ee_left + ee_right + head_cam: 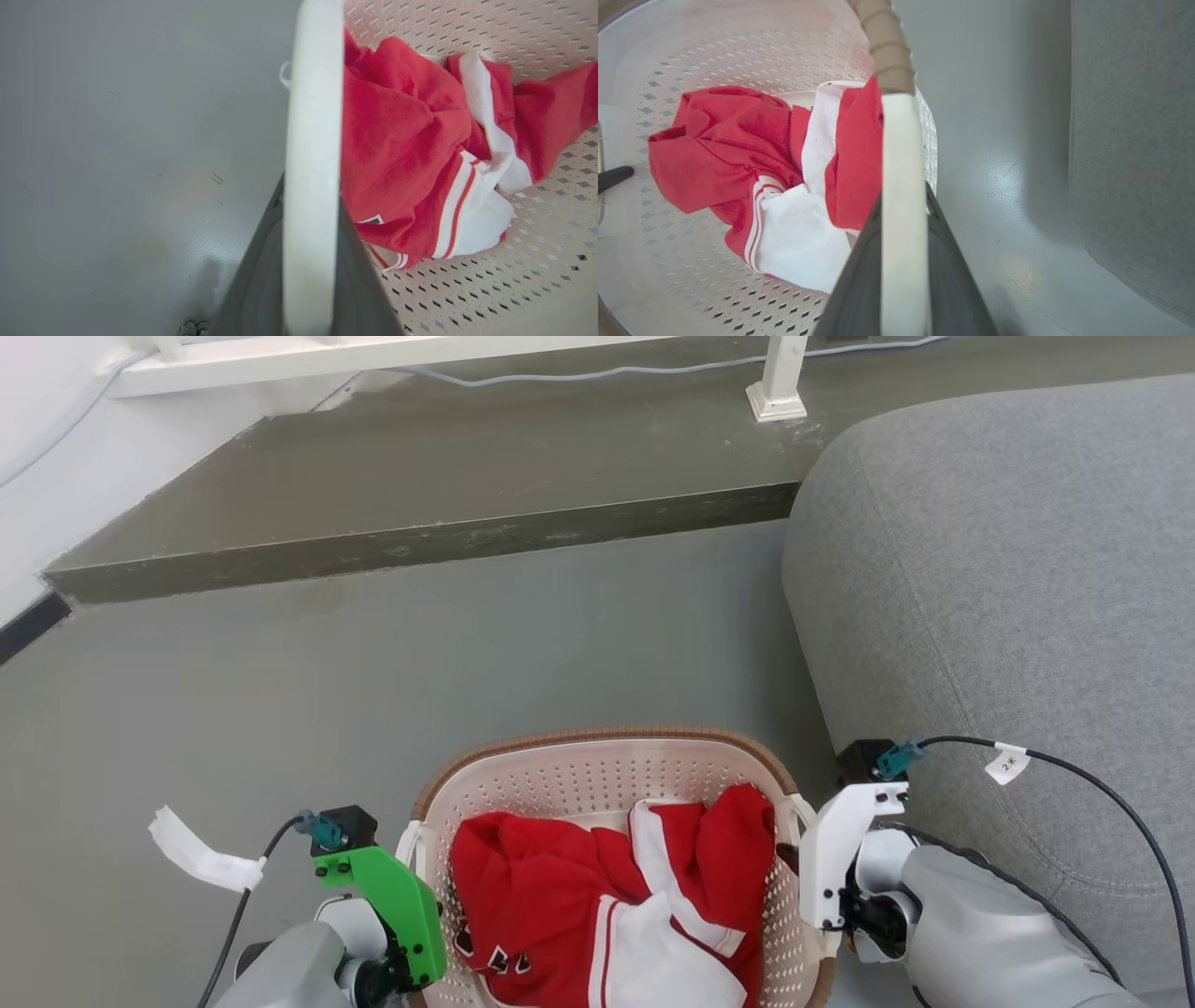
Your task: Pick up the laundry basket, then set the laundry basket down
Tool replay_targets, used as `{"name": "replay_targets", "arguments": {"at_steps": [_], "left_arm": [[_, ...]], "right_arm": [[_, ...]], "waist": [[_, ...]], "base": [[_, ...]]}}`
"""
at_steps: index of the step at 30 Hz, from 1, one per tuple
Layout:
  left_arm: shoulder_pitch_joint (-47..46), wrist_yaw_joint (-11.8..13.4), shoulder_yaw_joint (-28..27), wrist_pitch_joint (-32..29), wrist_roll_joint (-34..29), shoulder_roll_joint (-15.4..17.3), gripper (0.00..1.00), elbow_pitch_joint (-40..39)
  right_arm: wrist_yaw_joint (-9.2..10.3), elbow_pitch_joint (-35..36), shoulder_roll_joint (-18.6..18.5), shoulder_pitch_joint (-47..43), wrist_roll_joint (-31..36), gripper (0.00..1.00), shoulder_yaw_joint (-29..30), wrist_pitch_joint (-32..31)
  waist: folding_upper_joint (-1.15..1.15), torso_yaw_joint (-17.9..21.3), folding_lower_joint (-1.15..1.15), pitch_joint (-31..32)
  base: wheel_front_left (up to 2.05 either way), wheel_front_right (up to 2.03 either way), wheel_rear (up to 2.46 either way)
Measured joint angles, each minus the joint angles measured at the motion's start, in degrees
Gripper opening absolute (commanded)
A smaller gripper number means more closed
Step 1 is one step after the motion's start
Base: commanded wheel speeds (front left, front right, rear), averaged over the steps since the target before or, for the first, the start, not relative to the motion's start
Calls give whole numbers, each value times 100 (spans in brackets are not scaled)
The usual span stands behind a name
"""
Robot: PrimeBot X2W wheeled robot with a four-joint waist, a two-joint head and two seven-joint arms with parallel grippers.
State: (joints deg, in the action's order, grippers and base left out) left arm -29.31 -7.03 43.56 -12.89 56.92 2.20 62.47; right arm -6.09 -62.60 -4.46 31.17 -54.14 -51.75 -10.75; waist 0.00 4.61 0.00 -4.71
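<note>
The laundry basket (597,775), cream and perforated with a brown rim, sits low in the middle of the head view and holds a red and white garment (560,896). My left gripper (310,191) is shut on the basket's white left handle (310,116), one dark finger on each side of it. My right gripper (903,196) is shut on the white right handle (901,154) in the same way. In the head view the green left wrist mount (392,896) and the white right wrist mount (836,859) flank the basket. I cannot tell whether the basket's base touches the floor.
A grey sofa (1008,569) stands close on the basket's right. Grey floor (373,691) stretches ahead to a raised dark step (420,537), which carries a white post (780,383) and a cable. A white wall is at the far left.
</note>
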Motion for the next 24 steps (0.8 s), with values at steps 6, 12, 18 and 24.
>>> {"name": "replay_targets", "arguments": {"at_steps": [6,12,18,24], "left_arm": [[0,0,66,0,46,2,0,21],[0,0,98,-1,159,3,0,56],[0,0,125,-1,191,2,0,92],[-1,-1,157,0,235,2,0,114]], "right_arm": [[13,-3,-5,0,-89,0,-65,-34],[13,-4,-5,0,-141,0,-108,-38],[13,-4,-5,0,-189,0,-164,-38],[13,-5,-8,1,-193,0,-224,-38]], "waist": [[0,-2,0,20],[0,-2,0,22],[0,4,0,9],[0,3,0,-18]], "base": [[0,0,0],[0,0,0],[0,0,0],[0,0,0]]}}
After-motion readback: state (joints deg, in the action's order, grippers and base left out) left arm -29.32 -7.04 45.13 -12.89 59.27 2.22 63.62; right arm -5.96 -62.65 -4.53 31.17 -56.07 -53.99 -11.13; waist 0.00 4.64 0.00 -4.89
